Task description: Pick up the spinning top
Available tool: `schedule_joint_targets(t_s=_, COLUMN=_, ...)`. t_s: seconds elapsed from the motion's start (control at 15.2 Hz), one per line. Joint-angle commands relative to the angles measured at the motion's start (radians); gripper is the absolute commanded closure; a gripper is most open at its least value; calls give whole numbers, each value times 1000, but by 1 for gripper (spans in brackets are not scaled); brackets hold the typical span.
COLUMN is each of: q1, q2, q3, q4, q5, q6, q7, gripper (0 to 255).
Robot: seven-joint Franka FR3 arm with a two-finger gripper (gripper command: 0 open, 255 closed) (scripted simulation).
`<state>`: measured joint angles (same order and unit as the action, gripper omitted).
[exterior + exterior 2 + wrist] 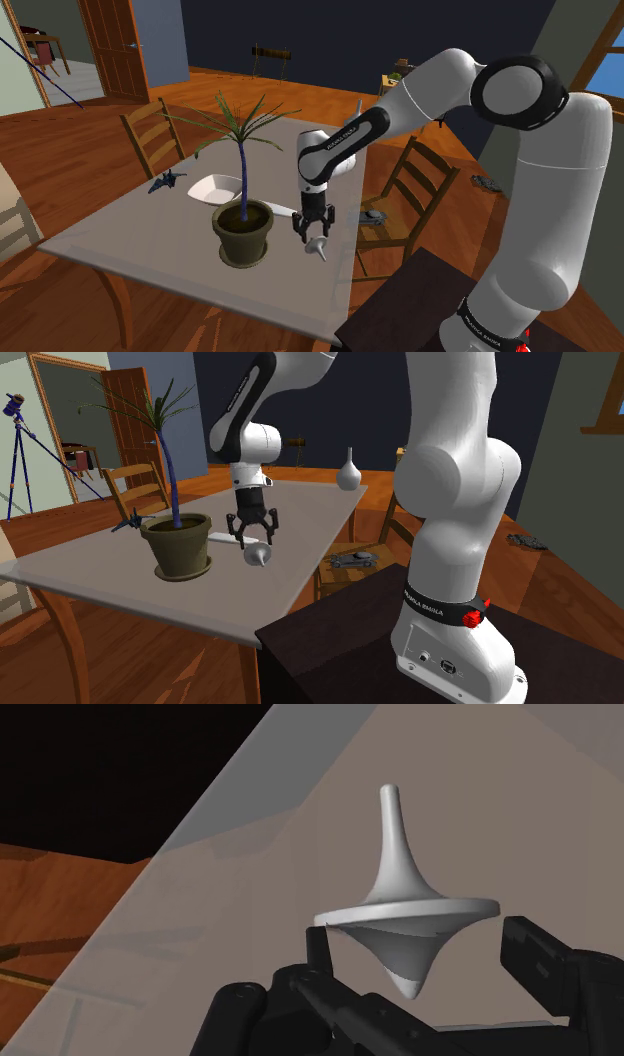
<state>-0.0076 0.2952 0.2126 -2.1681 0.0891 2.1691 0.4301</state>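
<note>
- Nearest the wrist camera, the tool (418,942) is standing open, with its two black fingers (545,954) apart on either side of the top and, as far as I can judge, not yet clasping it.
- Between those fingertips the top (405,904) is showing its pale grey profile: a thin stem, a wide flat rim and a short pointed cone. In the shoulder view it is sitting just under the tool (313,228), seemingly resting on the table (120,240). I cannot tell whether it is leaning or lying.
- Risk, as I am reading it: the fingers are lining up with the thin rim and the sloping cone, so a squeeze landing on the slope could be squirting the top out instead of seating it.
- Second risk: the top (317,247) is lying near the table edge that faces the stand, so one finger arriving first could be nudging it into a roll toward the drop.
- Just beyond, a potted plant (243,232) is standing near the tool, and any sideways correction could be brushing the pot or its leaves.
- Further along, a white dish (215,188) and a small dark toy plane (166,182) are lying well apart from the top.
- Farthest off, a pale vase (347,470) is standing at the far end of the table.
</note>
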Motion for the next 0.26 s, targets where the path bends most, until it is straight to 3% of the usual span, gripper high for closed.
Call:
schedule_joint_targets(t_s=0.0, q1=-3, q2=-22, q3=1, q4=4, q5=3, q6=-26, q7=-1, gripper=255)
schedule_joint_targets(t_s=0.2, q1=-3, q2=-33, q3=2, q4=6, q5=5, q6=-40, q7=-1, gripper=255)
